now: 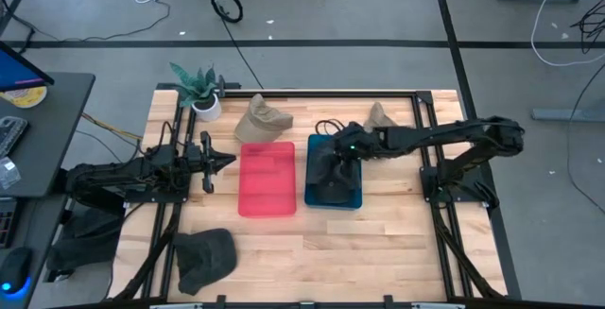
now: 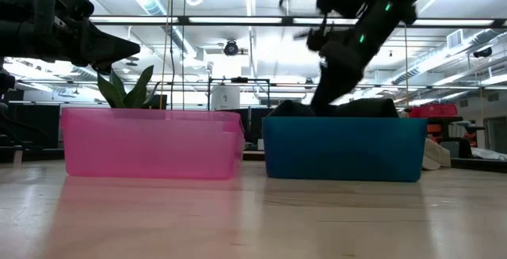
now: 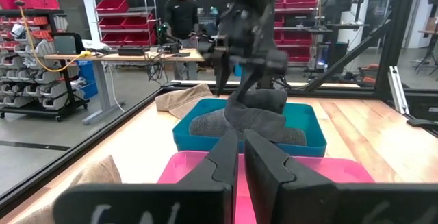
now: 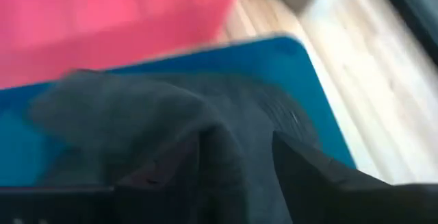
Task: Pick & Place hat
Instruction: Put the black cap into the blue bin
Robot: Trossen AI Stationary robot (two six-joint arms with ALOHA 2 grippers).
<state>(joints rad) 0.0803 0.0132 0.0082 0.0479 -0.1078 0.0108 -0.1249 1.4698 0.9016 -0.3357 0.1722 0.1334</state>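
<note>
Here the right arm reaches in from the frame's right, its right gripper (image 1: 333, 169) partly open over the blue bin (image 1: 352, 200), where the dark hat (image 1: 331, 184) lies. Left gripper (image 1: 225, 162), pinched narrow, hovers beside the pink bin (image 1: 267, 200)

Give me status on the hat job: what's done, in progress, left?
Done: a dark hat lies in the blue bin. In hand: the right gripper is over that bin, fingers open astride the dark fabric. Left: two tan hats and another dark hat lie on the table; the pink bin looks empty. The left gripper waits shut beside the pink bin.
</note>
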